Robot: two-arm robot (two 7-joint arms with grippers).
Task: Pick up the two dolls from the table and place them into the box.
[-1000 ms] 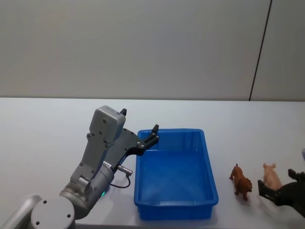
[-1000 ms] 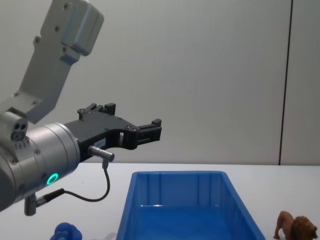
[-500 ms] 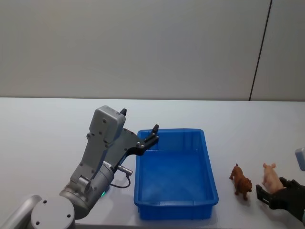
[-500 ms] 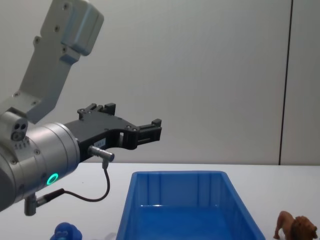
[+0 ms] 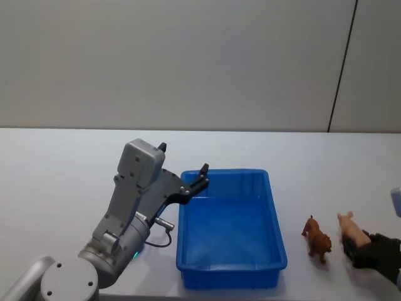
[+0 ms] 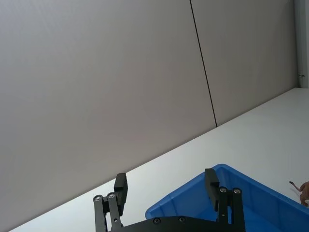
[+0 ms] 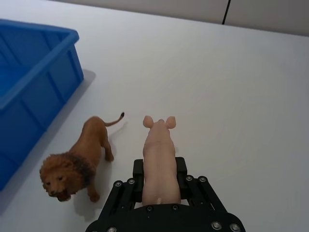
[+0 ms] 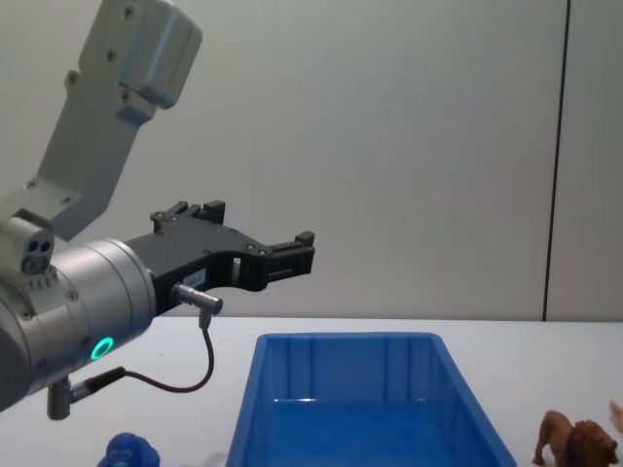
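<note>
The right hand [image 7: 159, 170] is closed on the pink pig [image 7: 158, 159], its two black fingers [image 7: 138, 167] pressed against the flanks of the pig's rear half, the hindquarters are visible between them and the snout points away from the wrist. From the head camera this hand [image 5: 366, 248] sits to the right of the box [image 5: 232, 173] and is cut off by the frame corner; whether the pig's [image 5: 351, 229] feet touch the bench [image 5: 62, 163] cannot be told. The lion [image 7: 77, 162] stands on the bench between the box [image 7: 29, 87] and the pig, apart from both, its head toward the robot. From the chest camera the lion [image 8: 576, 443] is cropped at the legs and the pig [image 8: 616, 411] is a mere pink sliver at the frame edge, right of the box [image 8: 341, 341], whose near end is also cut off. The left hand [image 5: 183, 158] hangs above the box's far left corner, spread wide with nothing between its fingers [image 6: 211, 180]; its wrist camera catches the box's [image 6: 270, 193] far corner and a bit of the lion's [image 6: 304, 187] tail end. A blue toy [image 8: 131, 452] sits left of the box, below the left hand [image 8: 255, 226], mostly cropped by the frame edge, so its shape is hard to make out.
</note>
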